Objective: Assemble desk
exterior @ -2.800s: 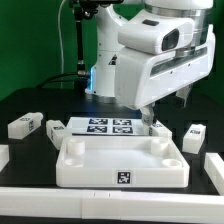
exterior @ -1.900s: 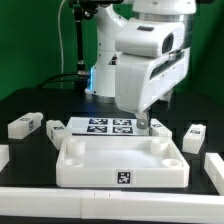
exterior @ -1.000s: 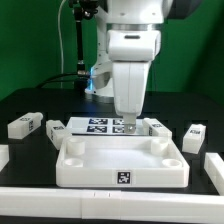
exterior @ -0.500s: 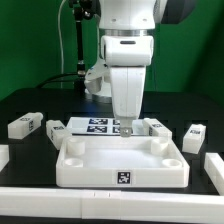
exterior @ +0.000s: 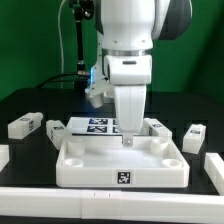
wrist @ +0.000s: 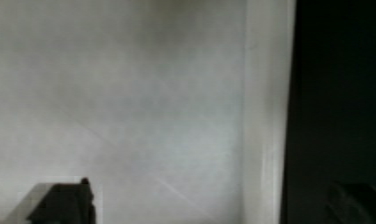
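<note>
The white desk tabletop (exterior: 75, 160) lies at the front middle of the black table, rim up, with a square tag (exterior: 122, 178) on its front edge. White tagged legs lie loose: two at the exterior view's left (exterior: 24, 125) (exterior: 55, 130), two at its right (exterior: 157, 127) (exterior: 194, 136). My gripper (exterior: 127, 138) points straight down over the tabletop's far rim, near its middle. In the wrist view a blurred white surface (wrist: 149, 110) fills most of the picture, and a dark fingertip (wrist: 60, 203) shows at each lower side. The jaws stand wide apart and hold nothing.
The marker board (exterior: 100, 125) lies flat just behind the tabletop. Another white piece (exterior: 213, 166) lies at the exterior view's far right and one (exterior: 3, 156) at its far left. A white rail (exterior: 40, 203) runs along the front. The robot base and cables stand behind.
The arm has swung from the exterior view's right to the middle, turned its wrist, and lowered the gripper from beside the right leg to the tabletop's far rim.
</note>
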### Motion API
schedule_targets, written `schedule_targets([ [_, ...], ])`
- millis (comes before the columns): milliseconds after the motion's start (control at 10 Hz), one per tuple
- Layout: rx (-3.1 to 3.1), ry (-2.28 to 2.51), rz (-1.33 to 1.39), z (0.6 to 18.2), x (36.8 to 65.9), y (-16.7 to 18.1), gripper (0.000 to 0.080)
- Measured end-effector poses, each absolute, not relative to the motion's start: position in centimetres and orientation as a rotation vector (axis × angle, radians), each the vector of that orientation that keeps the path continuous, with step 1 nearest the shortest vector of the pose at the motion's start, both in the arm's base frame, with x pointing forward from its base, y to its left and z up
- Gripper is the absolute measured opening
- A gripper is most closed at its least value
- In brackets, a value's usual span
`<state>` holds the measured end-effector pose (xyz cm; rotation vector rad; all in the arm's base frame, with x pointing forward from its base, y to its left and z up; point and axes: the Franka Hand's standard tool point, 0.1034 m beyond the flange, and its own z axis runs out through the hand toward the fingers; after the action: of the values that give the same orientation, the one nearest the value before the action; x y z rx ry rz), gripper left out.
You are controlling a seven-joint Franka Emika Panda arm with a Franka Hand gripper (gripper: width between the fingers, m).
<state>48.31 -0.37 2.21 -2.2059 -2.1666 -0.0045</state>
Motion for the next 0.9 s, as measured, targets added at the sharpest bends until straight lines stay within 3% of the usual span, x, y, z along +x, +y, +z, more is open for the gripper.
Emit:
schedule_targets([
  [300,-2.205,-2.141,0.017,0.79,47.73,-0.51,0.065],
  [500,-2.205,-2.14,0.017,0.77,47.71,-0.51,0.0398],
  [600,-2.205,-2.14,0.017,0.77,47.7,-0.52,0.0398],
  [700,-2.204,-2.14,0.018,0.76,47.69,-0.52,0.0214],
  [800,-2.205,-2.14,0.018,0.77,47.7,-0.52,0.0086],
  [900,-2.206,-2.142,0.015,0.82,47.77,-0.52,0.0086],
])
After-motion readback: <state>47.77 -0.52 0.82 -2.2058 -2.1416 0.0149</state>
